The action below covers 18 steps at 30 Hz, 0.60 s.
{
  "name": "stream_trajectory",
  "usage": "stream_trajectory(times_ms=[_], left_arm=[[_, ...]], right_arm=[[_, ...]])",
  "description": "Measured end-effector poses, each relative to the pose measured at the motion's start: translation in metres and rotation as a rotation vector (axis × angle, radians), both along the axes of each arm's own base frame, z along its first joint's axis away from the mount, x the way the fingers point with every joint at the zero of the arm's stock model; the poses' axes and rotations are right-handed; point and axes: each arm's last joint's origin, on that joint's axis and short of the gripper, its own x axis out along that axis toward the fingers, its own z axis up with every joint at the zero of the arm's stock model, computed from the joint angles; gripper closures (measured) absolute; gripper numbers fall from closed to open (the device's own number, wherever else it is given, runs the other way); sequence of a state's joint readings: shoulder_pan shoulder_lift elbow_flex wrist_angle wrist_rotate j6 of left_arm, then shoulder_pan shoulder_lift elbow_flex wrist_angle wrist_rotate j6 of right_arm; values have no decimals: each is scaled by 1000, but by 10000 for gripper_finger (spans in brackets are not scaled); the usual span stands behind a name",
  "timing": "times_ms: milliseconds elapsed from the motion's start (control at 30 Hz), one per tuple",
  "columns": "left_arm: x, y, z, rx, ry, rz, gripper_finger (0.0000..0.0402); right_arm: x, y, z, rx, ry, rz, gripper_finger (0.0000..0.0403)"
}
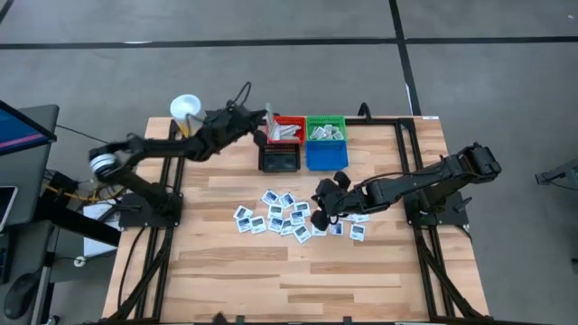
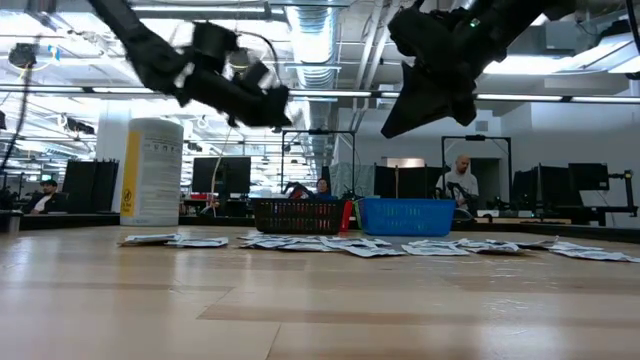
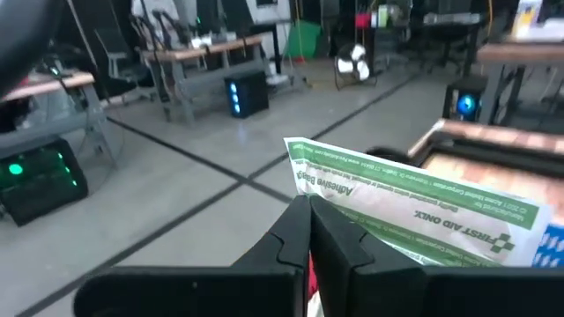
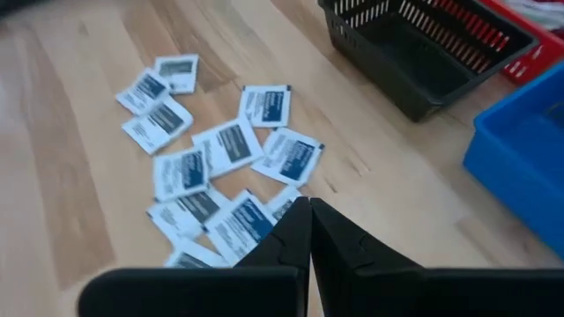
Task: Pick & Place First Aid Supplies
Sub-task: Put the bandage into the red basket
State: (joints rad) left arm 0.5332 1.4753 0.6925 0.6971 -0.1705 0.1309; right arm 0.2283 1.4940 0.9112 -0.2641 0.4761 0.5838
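Dark fingers of the left gripper (image 3: 308, 231) fill the near edge of the left wrist view, pressed together on a narrow green-and-white strip packet (image 3: 414, 211) printed "First Aid Only". Seen from above, this gripper (image 1: 259, 122) hangs beside the red bin (image 1: 289, 128), at the far side of the table (image 1: 226, 271). The red bin already holds a few pale strips. Beside it sits a green bin (image 1: 326, 129) with more packets, and nearer the front stand a black bin (image 1: 279, 158) and a blue bin (image 1: 326, 155).

The right gripper (image 1: 327, 200) hovers low over the square white packets (image 1: 280, 217) with dark blue print, which lie scattered on the table in front of the bins. Its fingers (image 4: 300, 238) meet at the tips and appear to hold nothing.

Likely risks: the strip is pinched only at one end, so it could slip or flutter out and land outside the red bin if released too high. The square packets overlap, so the right gripper may lift two at once or push the pile apart. A white tub (image 1: 185, 108) stands at the far left corner, near the left arm's elbow, which could nudge it.
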Motion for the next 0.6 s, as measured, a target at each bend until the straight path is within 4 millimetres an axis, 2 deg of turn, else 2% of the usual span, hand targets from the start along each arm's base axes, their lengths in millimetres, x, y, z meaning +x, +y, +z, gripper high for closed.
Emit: stream_trajectory(times_ms=[233,367,600], left_arm=[[37,38,-34,-57,89,23,395],[46,44,-46,-78,110,25,392],[51,44,-50,-139,77,-13,361]], right_arm=[[1,7,2,59,-50,-24,402],[0,13,2,61,-56,-3,402],[-2,21,3,60,-60,20,402]])
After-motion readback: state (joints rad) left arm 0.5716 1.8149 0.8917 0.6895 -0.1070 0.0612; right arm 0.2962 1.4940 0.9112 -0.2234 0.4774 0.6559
